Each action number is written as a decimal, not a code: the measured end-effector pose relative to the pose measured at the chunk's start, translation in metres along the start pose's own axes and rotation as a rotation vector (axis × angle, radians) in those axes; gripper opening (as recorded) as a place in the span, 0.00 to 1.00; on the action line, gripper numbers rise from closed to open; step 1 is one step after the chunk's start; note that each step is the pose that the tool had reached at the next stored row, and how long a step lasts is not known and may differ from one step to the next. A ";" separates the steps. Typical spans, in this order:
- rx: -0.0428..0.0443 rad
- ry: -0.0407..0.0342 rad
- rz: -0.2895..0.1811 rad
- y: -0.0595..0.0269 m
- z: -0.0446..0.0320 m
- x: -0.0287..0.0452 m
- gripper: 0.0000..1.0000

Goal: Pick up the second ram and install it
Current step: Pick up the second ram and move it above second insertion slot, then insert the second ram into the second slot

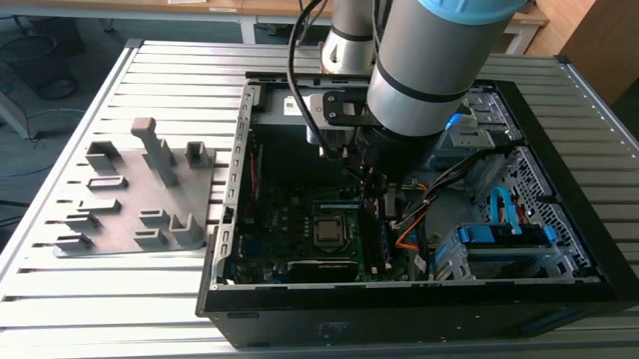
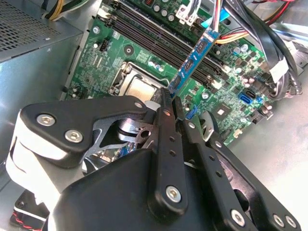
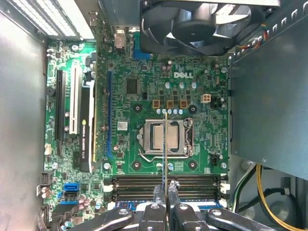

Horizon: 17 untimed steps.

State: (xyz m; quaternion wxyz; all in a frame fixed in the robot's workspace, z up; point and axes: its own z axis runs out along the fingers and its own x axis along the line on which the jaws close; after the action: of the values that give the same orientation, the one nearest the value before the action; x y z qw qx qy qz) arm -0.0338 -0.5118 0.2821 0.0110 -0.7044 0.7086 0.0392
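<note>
The second ram [image 2: 195, 60], a blue-green stick with dark chips, is clamped by one end between my gripper's [image 2: 172, 98] black fingers. It juts out over the green motherboard [image 2: 231, 96], above the long dark memory slots [image 2: 144, 31]. In the first wrist view the ram [image 3: 165, 144] is edge-on, a thin pale line running from the gripper [image 3: 166, 190] across the slots [image 3: 139, 185] to the processor socket [image 3: 154, 137]. In the exterior view the gripper [image 1: 379, 191] is lowered inside the open computer case [image 1: 399, 299], above the board.
A case fan [image 3: 202, 24] and a grey metal box [image 3: 269, 96] flank the board. Cable bundles [image 2: 269, 29] hang near the slots. A blue drive cage [image 1: 504, 232] sits at the exterior view's right. A grey fixture [image 1: 140, 194] lies on the slatted table outside the case.
</note>
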 end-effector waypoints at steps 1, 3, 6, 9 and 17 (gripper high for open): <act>0.0000 0.0000 0.000 0.0000 0.0000 0.0000 0.14; 0.0000 0.0000 0.000 0.0002 0.0000 0.0000 0.14; 0.0000 0.0000 0.000 0.0002 0.0000 0.0000 0.14; 0.0000 -0.0001 0.000 0.0003 0.0000 0.0000 0.14; 0.0025 -0.0014 0.035 0.0004 0.0000 0.0000 0.14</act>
State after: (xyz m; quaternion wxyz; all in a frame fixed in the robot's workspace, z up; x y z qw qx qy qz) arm -0.0342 -0.5118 0.2821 0.0117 -0.6919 0.7209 0.0390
